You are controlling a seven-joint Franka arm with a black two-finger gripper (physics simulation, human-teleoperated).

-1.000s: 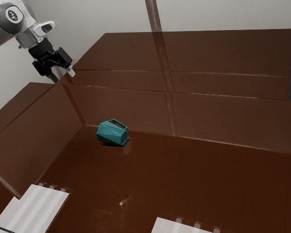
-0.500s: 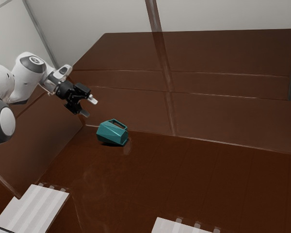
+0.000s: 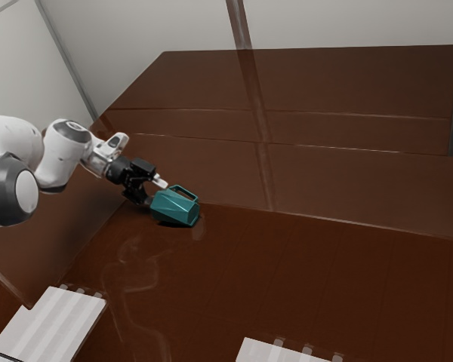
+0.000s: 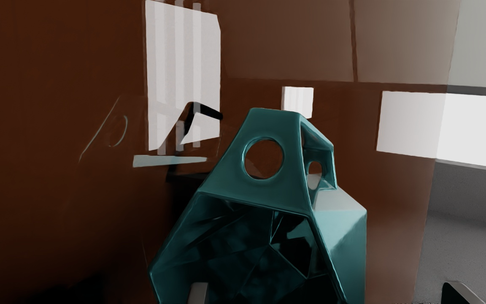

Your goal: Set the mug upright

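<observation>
Starting at the exterior view's left, my arm (image 3: 64, 154) extends above a white striped panel (image 3: 49, 324). Next comes my pincer (image 3: 155, 192), its fingers spread wide, right by the teal mug (image 3: 174, 208). The mug lies on its side on the brown table (image 3: 287, 279), handle (image 3: 183, 191) up, its mouth facing me; one fingertip (image 4: 198, 293) overlaps that opening in the wrist view. Farther right sits another striped panel (image 3: 268, 352).

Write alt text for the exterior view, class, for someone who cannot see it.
A teal mug lies on its side, handle up, on a glossy brown surface. From the exterior view's left, a white robot arm reaches in, its black pincer open at the mug.
</observation>
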